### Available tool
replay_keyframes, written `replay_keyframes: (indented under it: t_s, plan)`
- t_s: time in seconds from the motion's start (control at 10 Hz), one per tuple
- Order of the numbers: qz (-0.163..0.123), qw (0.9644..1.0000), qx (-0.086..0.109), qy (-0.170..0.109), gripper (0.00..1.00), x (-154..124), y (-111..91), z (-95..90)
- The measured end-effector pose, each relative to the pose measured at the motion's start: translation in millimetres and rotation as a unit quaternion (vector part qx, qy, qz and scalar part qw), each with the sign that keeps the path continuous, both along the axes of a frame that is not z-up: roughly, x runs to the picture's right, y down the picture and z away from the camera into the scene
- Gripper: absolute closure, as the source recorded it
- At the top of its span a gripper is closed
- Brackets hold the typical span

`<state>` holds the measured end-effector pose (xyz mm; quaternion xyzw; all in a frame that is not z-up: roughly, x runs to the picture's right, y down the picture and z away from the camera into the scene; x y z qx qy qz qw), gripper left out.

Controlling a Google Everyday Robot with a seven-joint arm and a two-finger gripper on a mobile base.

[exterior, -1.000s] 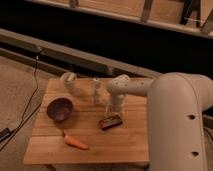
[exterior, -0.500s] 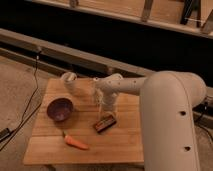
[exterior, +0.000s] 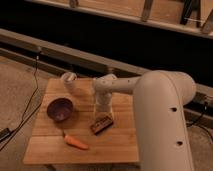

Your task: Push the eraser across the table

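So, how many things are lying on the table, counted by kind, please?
Eraser: 1
Carrot: 1
Purple bowl: 1
Pale cup-like thing: 1
Clear bottle: 1
Total: 5
The arm's jaws are low over the table, close to the far side of the eraser.

single view. the camera sits high, tilted down and forward over the table (exterior: 120,144), whole top in frame at middling range. the white arm (exterior: 165,115) enters from the lower right, large and close to the lens. the tool (exterior: 102,110) hangs over mid-table, just behind the eraser (exterior: 101,125). floor (exterior: 17,82) at left, dark rails (exterior: 75,52) beyond.
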<state>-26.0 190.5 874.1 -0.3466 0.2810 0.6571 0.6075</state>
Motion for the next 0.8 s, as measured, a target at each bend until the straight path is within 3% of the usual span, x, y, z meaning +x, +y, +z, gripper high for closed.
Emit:
replay_keyframes:
  t_s: [0.8]
  plan:
    - [0.012,0.9991,-0.035,-0.02,0.35,-30,23,-21.9]
